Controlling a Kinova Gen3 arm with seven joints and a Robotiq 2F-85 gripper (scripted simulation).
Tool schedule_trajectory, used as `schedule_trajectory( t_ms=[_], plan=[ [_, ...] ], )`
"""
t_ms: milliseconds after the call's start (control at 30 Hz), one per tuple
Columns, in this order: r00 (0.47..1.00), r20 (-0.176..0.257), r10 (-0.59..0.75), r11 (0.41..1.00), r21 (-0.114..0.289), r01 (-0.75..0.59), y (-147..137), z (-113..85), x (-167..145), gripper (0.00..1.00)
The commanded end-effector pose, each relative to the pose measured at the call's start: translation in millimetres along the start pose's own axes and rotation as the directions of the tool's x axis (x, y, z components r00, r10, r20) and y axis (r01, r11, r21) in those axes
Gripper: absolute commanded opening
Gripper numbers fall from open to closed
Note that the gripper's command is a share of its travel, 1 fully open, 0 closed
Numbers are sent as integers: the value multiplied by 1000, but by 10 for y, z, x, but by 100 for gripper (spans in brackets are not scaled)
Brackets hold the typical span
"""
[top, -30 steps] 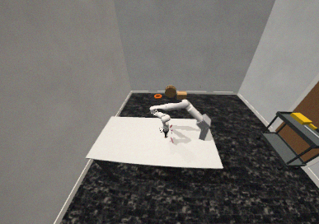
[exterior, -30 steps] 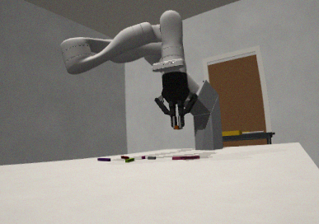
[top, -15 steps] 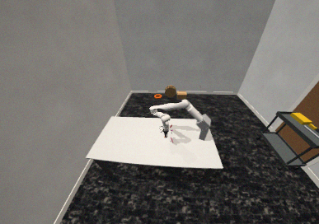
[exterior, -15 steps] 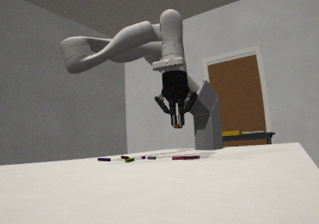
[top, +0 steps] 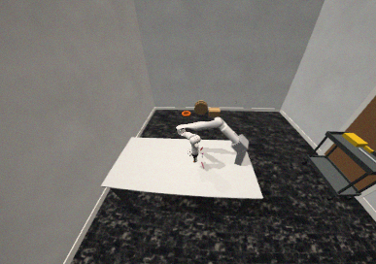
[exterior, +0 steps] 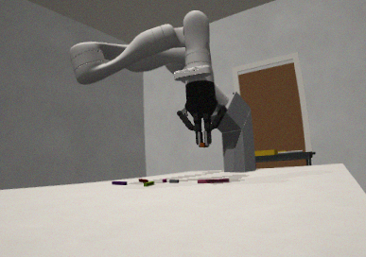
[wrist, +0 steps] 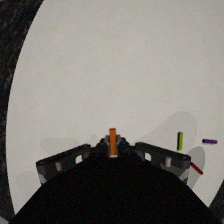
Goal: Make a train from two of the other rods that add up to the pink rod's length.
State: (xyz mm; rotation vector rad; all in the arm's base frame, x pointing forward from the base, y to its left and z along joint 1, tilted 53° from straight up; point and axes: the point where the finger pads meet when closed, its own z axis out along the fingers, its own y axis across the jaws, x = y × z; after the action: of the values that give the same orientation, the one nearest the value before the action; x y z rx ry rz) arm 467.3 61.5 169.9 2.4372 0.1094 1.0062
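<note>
From the top, the arm reaches over the white worktop (top: pixel 137 175). In the exterior view the gripper (exterior: pixel 203 142) hangs well above it, clamped on the orange rod (exterior: pixel 202 145); the pink rod (exterior: pixel 213 180) lies flat below. The wrist view shows a lime rod (wrist: pixel 179 141) and a purple rod (wrist: pixel 209 141) lying apart.

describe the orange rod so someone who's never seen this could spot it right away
Find the white arm over the white table and follow it down to its black claw. The orange rod is pinched there, in the air. Every other rod lies on the table.
</note>
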Motion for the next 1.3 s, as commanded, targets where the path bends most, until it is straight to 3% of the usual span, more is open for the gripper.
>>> schedule_trajectory(
  t_ms=[0,367,867,1267],
  plan=[
    [1000,-4,6,1000,-1,-6,4,0,30,5],
    [999,-26,45,999,-9,-45,22,32,221,5],
    [981,-102,168,985,-27,-171,134,108,845,5],
    [910,-227,346,931,-36,-363,473,132,1830,5]
  ],
)
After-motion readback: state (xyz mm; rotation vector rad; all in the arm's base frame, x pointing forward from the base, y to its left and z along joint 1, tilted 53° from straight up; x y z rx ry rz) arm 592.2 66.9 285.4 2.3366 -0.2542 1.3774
